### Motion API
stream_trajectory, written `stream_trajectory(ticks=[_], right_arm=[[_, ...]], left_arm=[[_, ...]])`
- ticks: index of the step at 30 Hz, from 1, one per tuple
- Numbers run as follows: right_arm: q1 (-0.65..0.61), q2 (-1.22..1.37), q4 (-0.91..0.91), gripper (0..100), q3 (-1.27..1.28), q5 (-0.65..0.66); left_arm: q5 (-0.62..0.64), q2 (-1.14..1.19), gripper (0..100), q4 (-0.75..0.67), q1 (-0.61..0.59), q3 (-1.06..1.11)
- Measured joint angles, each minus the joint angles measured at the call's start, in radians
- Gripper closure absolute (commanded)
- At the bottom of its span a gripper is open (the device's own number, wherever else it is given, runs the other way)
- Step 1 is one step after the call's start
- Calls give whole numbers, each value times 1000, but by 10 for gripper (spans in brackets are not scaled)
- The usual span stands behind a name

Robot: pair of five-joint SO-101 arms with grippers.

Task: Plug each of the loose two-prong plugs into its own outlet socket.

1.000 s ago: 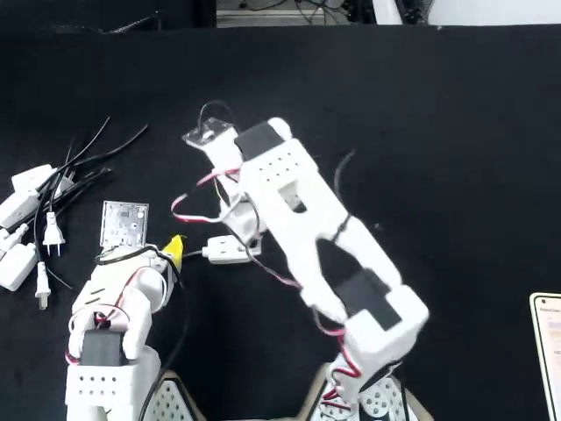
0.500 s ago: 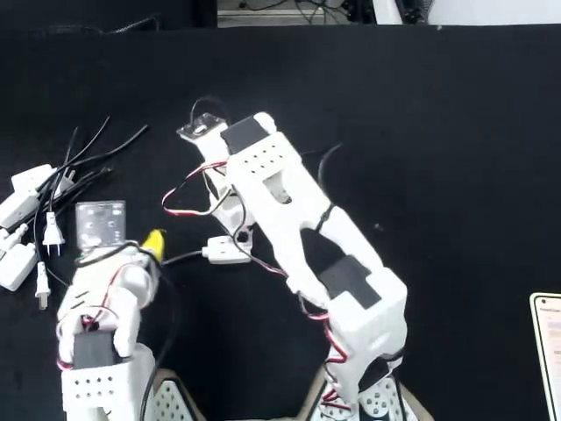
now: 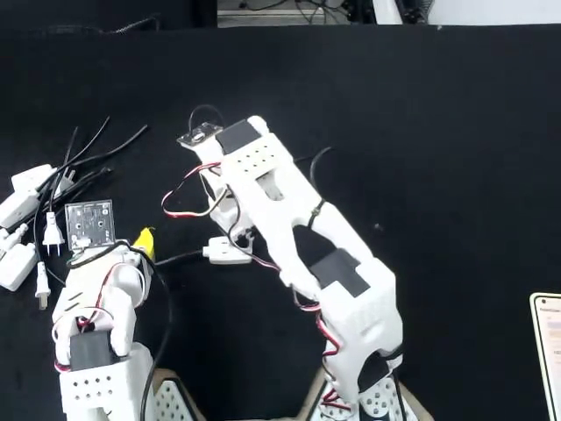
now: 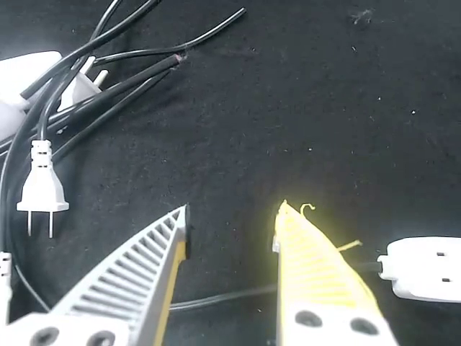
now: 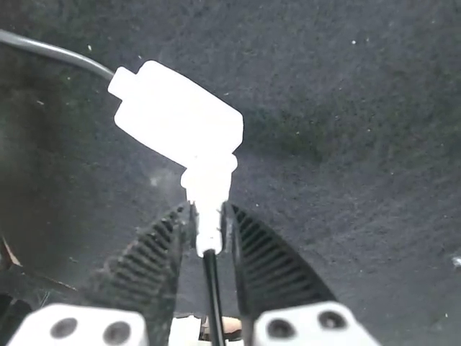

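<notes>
My right gripper (image 5: 207,216) is shut on a white two-prong plug (image 5: 209,180) whose front end meets a white outlet socket (image 5: 176,119). From above, that socket (image 3: 226,253) lies on the black table under the right arm (image 3: 263,184). My left gripper (image 4: 232,209) is open with nothing in it, hovering over bare cloth. Beyond its grey finger (image 4: 155,249) lies a loose white plug (image 4: 42,194). The same socket (image 4: 425,268) sits beside the yellow finger (image 4: 310,252). Three loose plugs (image 3: 53,232) (image 3: 41,285) lie at the left.
Several white sockets (image 3: 26,189) and black cables (image 3: 88,158) are bunched at the table's left edge. A white card (image 3: 548,342) sits at the right edge. Both arm bases stand at the near edge.
My left gripper has swung left, away from the socket and toward the loose plugs. The right arm has shifted slightly left while the socket stayed in place.
</notes>
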Motion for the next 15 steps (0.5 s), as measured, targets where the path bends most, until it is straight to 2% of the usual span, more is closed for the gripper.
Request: stream_trajectory(ticks=[15], right_arm=[[-15,57,-49,985,-3,-18]], left_arm=[[0,0,798,0,-8,0]])
